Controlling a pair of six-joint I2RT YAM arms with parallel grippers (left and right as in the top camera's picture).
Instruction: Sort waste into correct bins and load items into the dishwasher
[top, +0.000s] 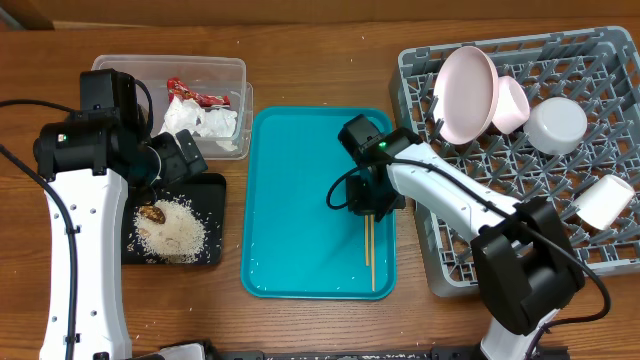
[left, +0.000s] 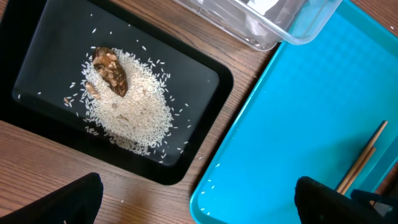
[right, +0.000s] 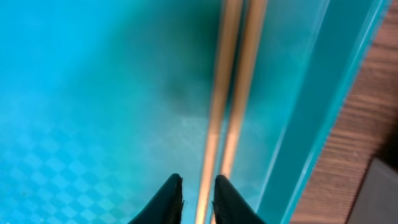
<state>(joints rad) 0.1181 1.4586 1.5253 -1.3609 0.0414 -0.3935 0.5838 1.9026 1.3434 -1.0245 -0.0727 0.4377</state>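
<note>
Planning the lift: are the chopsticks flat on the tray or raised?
Flat: chopsticks lie side by side on the tray, near its right edge.

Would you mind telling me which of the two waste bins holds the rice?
The shallow black tray holds the rice and a brown scrap; the clear tub beside it holds only napkins and a red wrapper.
</note>
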